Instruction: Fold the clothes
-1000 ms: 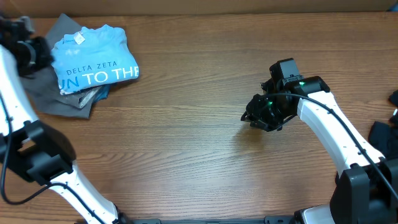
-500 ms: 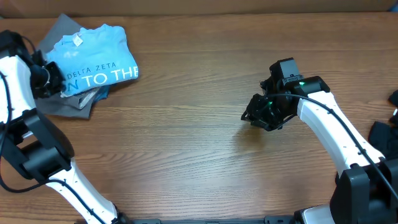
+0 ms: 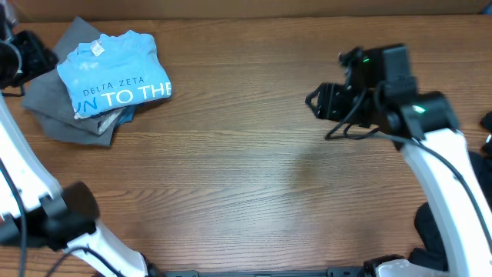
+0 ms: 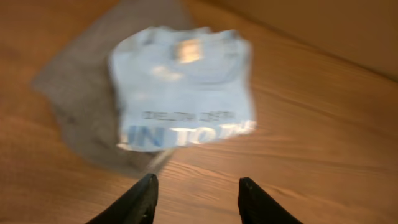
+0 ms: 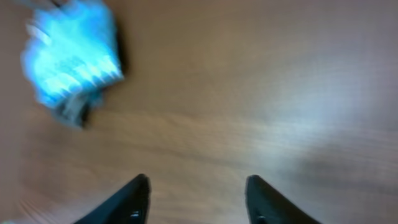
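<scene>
A folded light blue T-shirt [image 3: 115, 73] with teal "DELTA ZETA" lettering lies at the table's far left, on top of a folded grey shirt [image 3: 58, 111]. Both show blurred in the left wrist view, the blue one [image 4: 183, 93] above the grey one [image 4: 81, 106], and far off in the right wrist view [image 5: 71, 53]. My left gripper [image 4: 198, 186] is open and empty, left of the pile at the table's edge [image 3: 27, 58]. My right gripper [image 5: 198, 186] is open and empty, raised over the right half of the table [image 3: 319, 100].
Dark cloth [image 3: 477, 165] lies at the table's right edge. A cardboard wall [image 3: 254, 8] runs along the back. Bare wooden table [image 3: 231, 169] lies between the two arms.
My right arm has lifted and swung up and back from the table. My left gripper has pulled away from the shirt pile toward the far left edge.
</scene>
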